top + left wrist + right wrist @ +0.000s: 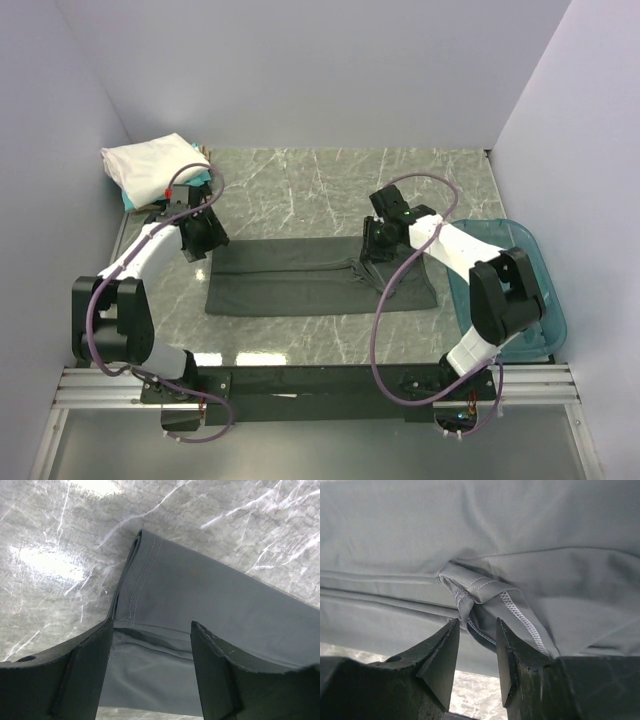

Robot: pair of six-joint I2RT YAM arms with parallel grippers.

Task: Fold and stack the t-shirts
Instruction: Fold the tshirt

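Pale lilac walls on three sides of a grey marbled table [300, 190], seen from above. One dark grey shirt [300, 285] laid out mid-table as a long folded band. Two more shirts stacked in the far left corner: one white shirt [150, 162] on top, one teal shirt [128, 202] showing at the edges beneath it. One translucent blue tub [545, 320] at the right edge, partly under the right arm's elbow. Two white-and-black arms reaching in from the near rail, each trailing one purple cable. Left gripper [205, 238] hovering above the band's far left corner; right gripper [378, 242] hovering above its far edge, right of centre, with cloth rucked into a ridge just beside it.

From the left wrist: two black fingers [82, 675] spread wide and released, straddling the grey shirt's stitched corner. Cloth lying flat between them, gripped by neither. Glossy marbled tabletop beyond.

From the right wrist: two black fingers [440, 655] set close together, part open above one bunched fold of the grey shirt. Double-stitched hem and pale overlock seam curling just above the tips. Sliver of table below.
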